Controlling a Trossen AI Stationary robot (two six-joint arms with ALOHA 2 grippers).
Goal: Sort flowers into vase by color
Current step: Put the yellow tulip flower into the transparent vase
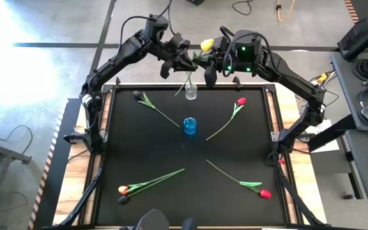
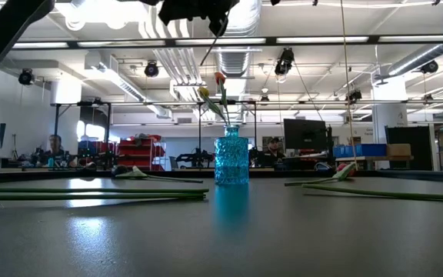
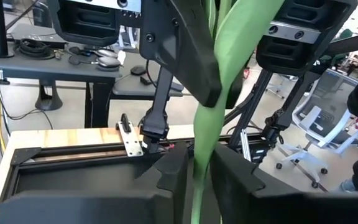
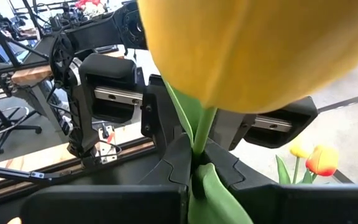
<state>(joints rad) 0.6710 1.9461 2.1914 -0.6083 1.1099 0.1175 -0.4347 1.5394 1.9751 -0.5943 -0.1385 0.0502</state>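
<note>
Both tools are meeting at top centre of the high view, each pinching the yellow tulip (image 1: pixel 207 45): right tool (image 4: pixel 194 163) just under the head, left tool (image 3: pixel 196 167) lower on the stem, which is hanging down toward the clear vase (image 1: pixel 190 91) directly beneath

Tulips on the mat, one raised over a vase

A yellow tulip (image 1: pixel 206 45) is held upright above the clear vase (image 1: pixel 190 92); two red tulips (image 1: pixel 241 101) (image 1: pixel 264 193) and an orange one (image 1: pixel 124 189) lie flat around the blue vase (image 1: pixel 190 125).
</note>
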